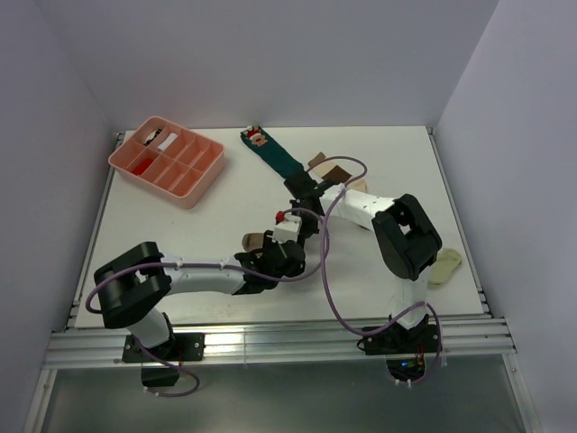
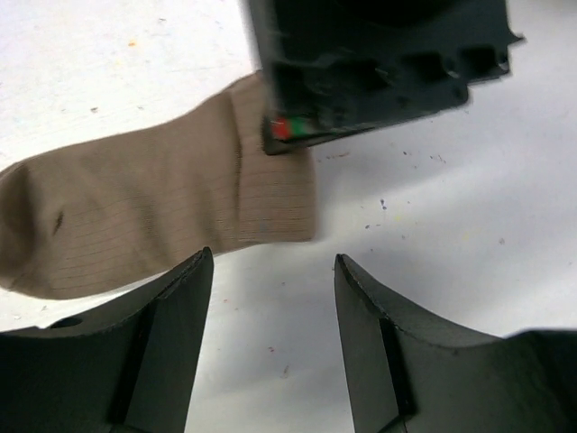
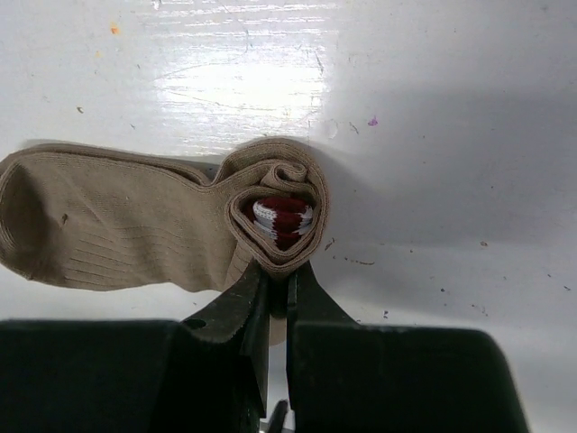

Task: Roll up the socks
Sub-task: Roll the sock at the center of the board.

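The plain tan sock (image 3: 108,221) lies flat on the white table, with one end curled into a loose roll (image 3: 275,203). Dark red and white banded fabric shows inside the roll. My right gripper (image 3: 278,271) is shut on the near edge of that roll. In the left wrist view the tan sock (image 2: 153,212) lies just beyond the left finger. My left gripper (image 2: 274,255) is open over bare table with nothing between its fingers. From above, the tan sock (image 1: 253,241) peeks out beside both grippers. A cream and brown banded sock (image 1: 332,171) lies partly hidden behind the right arm.
A dark teal sock (image 1: 270,153) stretches across the back middle. A pink divided tray (image 1: 167,161) stands at the back left. A pale green sock (image 1: 444,268) lies at the right edge. Purple cables loop over both arms.
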Tool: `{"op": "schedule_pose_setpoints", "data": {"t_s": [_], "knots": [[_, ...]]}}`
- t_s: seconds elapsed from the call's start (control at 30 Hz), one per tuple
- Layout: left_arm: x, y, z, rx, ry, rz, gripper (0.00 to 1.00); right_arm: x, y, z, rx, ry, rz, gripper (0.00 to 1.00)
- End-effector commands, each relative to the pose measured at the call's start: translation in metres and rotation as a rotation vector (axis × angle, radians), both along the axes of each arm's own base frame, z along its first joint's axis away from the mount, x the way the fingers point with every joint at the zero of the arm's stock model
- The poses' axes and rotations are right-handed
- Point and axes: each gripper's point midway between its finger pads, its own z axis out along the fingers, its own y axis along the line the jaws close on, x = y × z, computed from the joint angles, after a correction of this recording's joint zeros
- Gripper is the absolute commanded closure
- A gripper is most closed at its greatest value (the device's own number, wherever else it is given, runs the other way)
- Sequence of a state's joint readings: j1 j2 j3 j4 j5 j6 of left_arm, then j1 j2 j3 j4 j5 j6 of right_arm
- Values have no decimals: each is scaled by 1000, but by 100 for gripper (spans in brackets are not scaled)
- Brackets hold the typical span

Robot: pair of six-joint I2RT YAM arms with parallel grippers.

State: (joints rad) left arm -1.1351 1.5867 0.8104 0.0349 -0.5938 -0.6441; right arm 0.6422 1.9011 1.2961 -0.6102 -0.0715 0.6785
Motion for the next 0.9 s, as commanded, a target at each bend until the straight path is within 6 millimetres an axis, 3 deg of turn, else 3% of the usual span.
{"op": "schedule_pose_setpoints", "data": {"t_s": [0.0, 0.13, 0.43, 0.73, 0.87], "knots": [[10, -9, 12, 57, -92, 24, 39, -10, -15, -7, -96, 42, 16, 100], [10, -23, 10, 88, -117, 15, 40, -11, -15, -6, -95, 46, 15, 100], [18, -33, -7, 160, -128, 30, 43, -15, -9, -7, -85, 60, 25, 100], [22, -30, -23, 229, -117, 60, 50, -19, -5, -8, -80, 67, 32, 100], [22, -26, -32, 261, -109, 74, 59, -22, -5, -9, -78, 75, 33, 100]]}}
